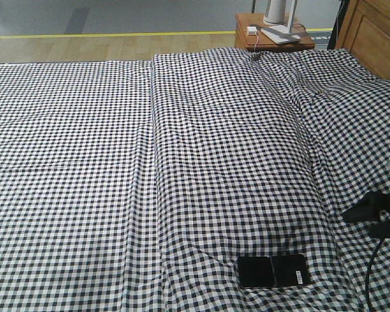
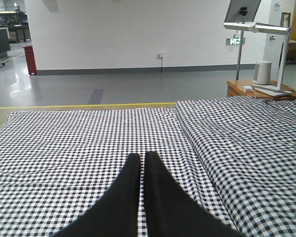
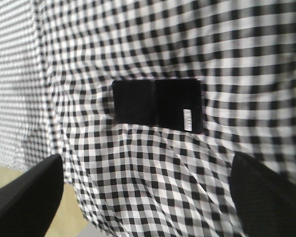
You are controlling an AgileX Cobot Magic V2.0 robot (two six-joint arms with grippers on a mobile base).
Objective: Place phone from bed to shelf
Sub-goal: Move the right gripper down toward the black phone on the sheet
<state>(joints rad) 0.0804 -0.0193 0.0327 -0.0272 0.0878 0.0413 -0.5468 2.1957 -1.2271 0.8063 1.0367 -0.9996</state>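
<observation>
The phone (image 1: 273,271) lies flat on the gingham bed (image 1: 182,162) near its front edge, black and glossy, with a crease across its middle and a small white sticker at its right end. In the right wrist view the phone (image 3: 158,105) sits ahead of my right gripper (image 3: 145,160), which hangs open above the sheet with nothing between its fingers (image 3: 29,192). From the front, the right gripper (image 1: 370,211) is at the right edge, up and to the right of the phone. My left gripper (image 2: 140,155) is shut and empty over the bed (image 2: 89,143). The shelf is beyond the bed at the back right.
A wooden headboard (image 1: 374,32) rises at the back right. Beside it the small brown shelf (image 1: 273,36) carries a white lamp base (image 1: 279,31). Beyond the bed are wood and grey floor (image 1: 84,26). The bed's edge and floor (image 3: 64,217) show below the right gripper.
</observation>
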